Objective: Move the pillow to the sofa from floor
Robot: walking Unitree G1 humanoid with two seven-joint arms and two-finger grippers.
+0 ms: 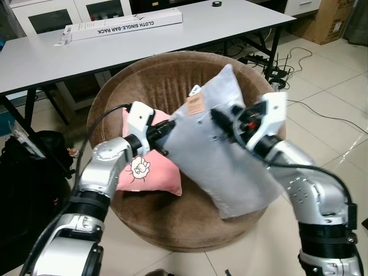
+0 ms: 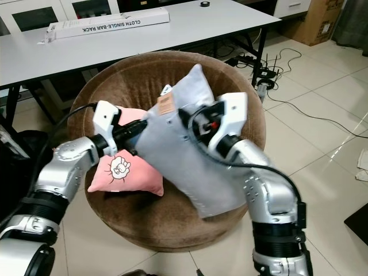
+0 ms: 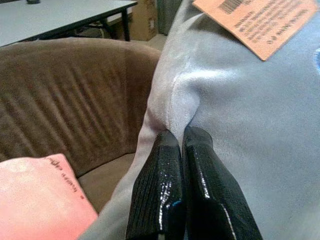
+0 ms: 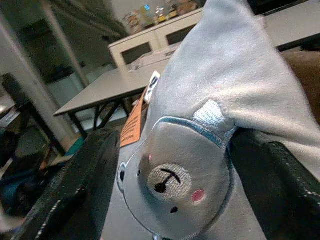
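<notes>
Sofa [image 1: 172, 80] curved rim behind, pink cushion [image 1: 150, 172] left | grey pillow [image 1: 221, 155] tilted above seat, orange tag | left tool [image 3: 181, 150] pinches its edge | right tool [image 4: 170, 190] spread around its bear patch.

I take this for an office or lab room: behind the round brown sofa [image 1: 172, 80] stands my long grey counter [image 1: 115, 43] bearing a boxed rack [image 1: 123, 24], white cabinets [image 1: 57, 14] beyond it, cables [image 1: 299, 63] trailing over tiled floor [image 1: 339, 98] beside it.
</notes>
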